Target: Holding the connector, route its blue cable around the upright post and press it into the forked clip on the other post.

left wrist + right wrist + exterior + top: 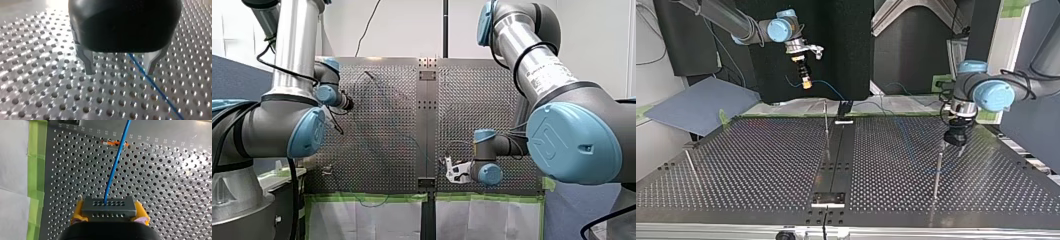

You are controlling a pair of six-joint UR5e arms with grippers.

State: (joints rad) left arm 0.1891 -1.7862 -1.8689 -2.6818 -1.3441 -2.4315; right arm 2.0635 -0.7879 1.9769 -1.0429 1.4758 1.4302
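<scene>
Your right pincer point(110, 213) pinches the grey connector point(108, 206) between its yellow pads point(78, 211). In the top view it is held high over the far edge of the table point(761, 165). The blue cable point(116, 162) leaves the connector and runs ahead above the table. Your left pincer point(120, 70) hangs low with its metal fingers point(88, 66) spread, gripping nothing. The cable passes between them, nearer one finger. In the top view this pincer sits just beside a thin upright post point(937, 172), and a second post point(826, 127) stands mid-table.
</scene>
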